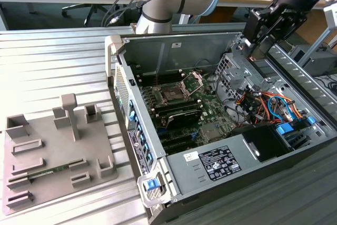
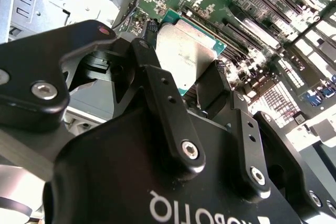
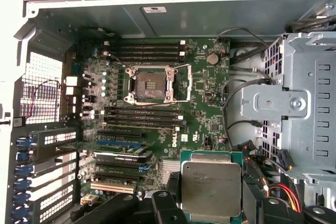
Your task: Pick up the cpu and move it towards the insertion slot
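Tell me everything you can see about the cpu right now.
The cpu is a flat square chip with a dull silvery metal top and a thin green rim. Both wrist views show it gripped at opposite edges between the black fingers of the pincer, its metal face towards the cameras. It hangs above the motherboard, apart from the open slot, and touches nothing else.

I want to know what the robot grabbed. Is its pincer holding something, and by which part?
Yes. The pincer holds the cpu, pinched by two opposite edges, with its silvery top showing.
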`<state>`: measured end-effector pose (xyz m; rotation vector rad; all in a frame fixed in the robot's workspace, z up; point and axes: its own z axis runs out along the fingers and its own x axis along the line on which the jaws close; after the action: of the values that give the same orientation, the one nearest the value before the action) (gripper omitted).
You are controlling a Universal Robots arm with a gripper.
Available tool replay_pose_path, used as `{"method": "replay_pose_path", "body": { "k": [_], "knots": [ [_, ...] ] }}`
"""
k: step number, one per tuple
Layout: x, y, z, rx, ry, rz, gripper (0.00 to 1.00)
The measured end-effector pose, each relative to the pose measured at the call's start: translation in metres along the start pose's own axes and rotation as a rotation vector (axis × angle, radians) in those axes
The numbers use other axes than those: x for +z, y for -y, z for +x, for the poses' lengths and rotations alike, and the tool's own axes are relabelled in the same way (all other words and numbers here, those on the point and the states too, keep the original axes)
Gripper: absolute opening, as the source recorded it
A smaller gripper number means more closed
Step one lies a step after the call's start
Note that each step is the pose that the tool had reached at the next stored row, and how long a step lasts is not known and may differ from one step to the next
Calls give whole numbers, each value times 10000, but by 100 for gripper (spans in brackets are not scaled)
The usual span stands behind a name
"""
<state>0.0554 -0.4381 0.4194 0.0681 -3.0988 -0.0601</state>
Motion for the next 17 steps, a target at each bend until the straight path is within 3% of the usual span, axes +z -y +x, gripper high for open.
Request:
{"method": "replay_pose_path", "body": {
  "k": [17],
  "knots": [
    [37,-1,44,0,0,0,55]
  ]
}}
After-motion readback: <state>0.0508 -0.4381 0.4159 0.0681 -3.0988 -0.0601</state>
